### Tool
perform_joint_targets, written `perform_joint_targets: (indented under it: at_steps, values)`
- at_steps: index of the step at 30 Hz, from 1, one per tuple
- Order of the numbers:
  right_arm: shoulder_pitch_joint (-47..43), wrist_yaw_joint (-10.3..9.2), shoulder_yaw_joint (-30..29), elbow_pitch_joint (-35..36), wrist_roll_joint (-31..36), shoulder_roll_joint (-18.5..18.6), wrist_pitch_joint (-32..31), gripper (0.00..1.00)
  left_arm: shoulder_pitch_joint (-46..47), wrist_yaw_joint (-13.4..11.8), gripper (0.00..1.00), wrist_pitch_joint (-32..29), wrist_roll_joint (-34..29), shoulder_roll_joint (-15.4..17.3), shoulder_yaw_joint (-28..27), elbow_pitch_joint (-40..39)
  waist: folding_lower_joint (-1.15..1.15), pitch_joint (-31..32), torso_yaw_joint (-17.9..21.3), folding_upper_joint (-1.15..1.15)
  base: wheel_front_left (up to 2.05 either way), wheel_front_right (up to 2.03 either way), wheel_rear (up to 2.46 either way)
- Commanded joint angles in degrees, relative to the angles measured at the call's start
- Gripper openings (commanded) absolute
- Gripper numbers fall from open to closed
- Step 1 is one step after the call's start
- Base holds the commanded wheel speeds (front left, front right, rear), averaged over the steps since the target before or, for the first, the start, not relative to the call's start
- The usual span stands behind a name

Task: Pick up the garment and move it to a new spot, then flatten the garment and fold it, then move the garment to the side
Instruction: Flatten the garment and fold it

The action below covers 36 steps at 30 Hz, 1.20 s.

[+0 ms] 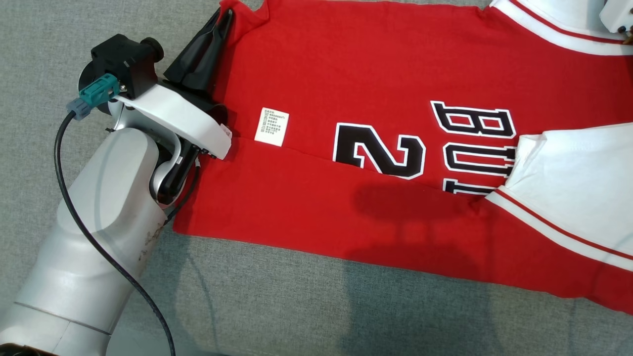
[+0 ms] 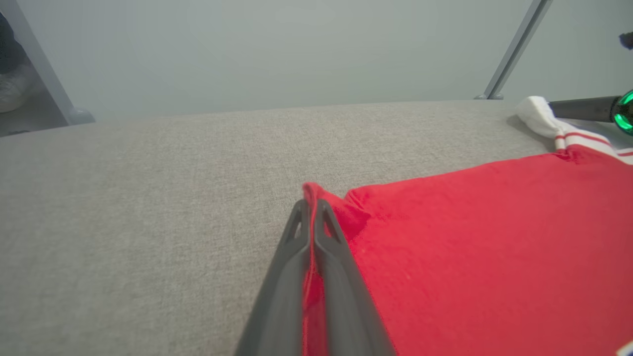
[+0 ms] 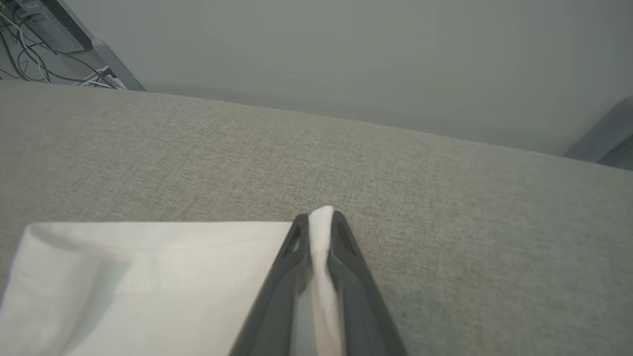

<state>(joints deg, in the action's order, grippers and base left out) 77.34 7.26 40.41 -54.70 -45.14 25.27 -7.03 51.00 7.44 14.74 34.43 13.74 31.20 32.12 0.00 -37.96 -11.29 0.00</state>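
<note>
A red jersey (image 1: pixel 376 84) with white sleeves, black lettering and a white care label (image 1: pixel 271 127) lies spread across the grey surface, its near half folded over along a crease. My left gripper (image 1: pixel 225 17) is shut on the jersey's red hem corner (image 2: pixel 316 198) at the far left. A white sleeve (image 1: pixel 578 173) rests folded over the lettering at the right. In the right wrist view my right gripper (image 3: pixel 320 217) is shut on a pinch of the white sleeve fabric (image 3: pixel 148 277). A bit of the right arm's pale casing (image 1: pixel 615 15) sits at the top right corner.
The grey fabric surface (image 1: pixel 296 301) stretches out to the front and left of the jersey. Its far edge (image 2: pixel 247 111) runs close behind the garment, with metal frame legs (image 2: pixel 514 49) and cables (image 3: pixel 29 54) on the floor beyond.
</note>
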Motion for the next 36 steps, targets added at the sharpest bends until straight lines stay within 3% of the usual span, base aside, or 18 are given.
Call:
perform_joint_targets:
  at_steps: [1, 9, 18, 36]
  values:
    - [-1.3, 0.23, 1.0, 0.4, -0.4, -0.2, 0.2, 0.0, 1.1, 0.0, 0.0, 0.3, -0.2, 2.4, -1.4, -1.0, 0.0, 0.0, 0.1, 0.0, 0.0, 0.0, 0.0]
    - [-1.7, 0.23, 2.0, 2.9, -3.1, 0.5, 7.2, 0.0, 0.2, 0.0, 0.0, 0.3, 0.2, 3.0, -2.4, -0.3, 0.0, 1.8, 1.5, 0.0, 0.0, 0.0, 0.0]
    - [-7.6, 0.23, 5.0, 12.0, -11.1, 3.5, 10.9, 0.0, -4.5, 0.0, 0.0, 0.3, 1.5, 5.5, -4.8, -0.2, 0.0, 6.5, 4.1, 0.0, 0.0, 0.0, 0.0]
    - [-26.4, 0.23, 12.4, 35.5, -26.5, 14.8, 11.2, 0.0, -15.8, 0.0, 0.0, 0.3, 6.8, 9.8, -6.8, 4.5, 0.0, 17.7, 10.0, 0.0, 0.0, 0.0, 0.0]
